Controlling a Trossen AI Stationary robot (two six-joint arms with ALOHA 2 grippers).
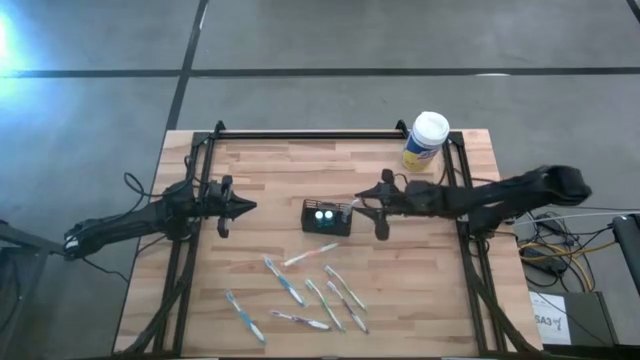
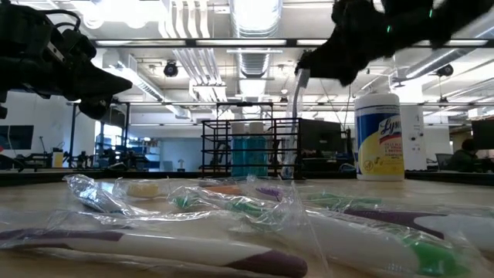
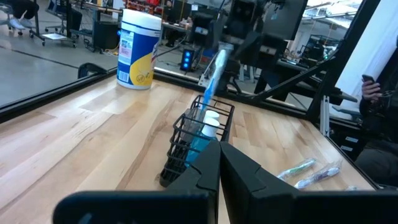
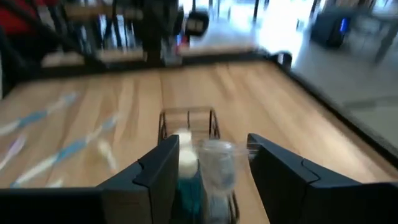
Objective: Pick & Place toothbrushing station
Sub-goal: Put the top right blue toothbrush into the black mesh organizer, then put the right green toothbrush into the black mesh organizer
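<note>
Right now the right gripper (image 4: pixel 208 171) has its fingers (image 4: pixel 155 177) spread apart, released, straddling a wrapped toothbrush (image 4: pixel 214 165) that stands in the toothbrushing station (image 1: pixel 328 217), a small black mesh holder near the middle of the table (image 1: pixel 260 170). In the high view this gripper sits just beside the holder's right end. The left gripper (image 1: pixel 243 207) hovers well apart to the holder's left, fingers (image 3: pixel 245 180) clenched together and holding nothing. From the left wrist view, the toothbrush (image 3: pixel 211 78) leans out of the holder (image 3: pixel 198 140) toward the right arm. Several wrapped toothbrushes (image 1: pixel 305 290) lie scattered on the table in front of the holder. A round wipes canister (image 1: pixel 425 141) stands at the table's far right corner.
</note>
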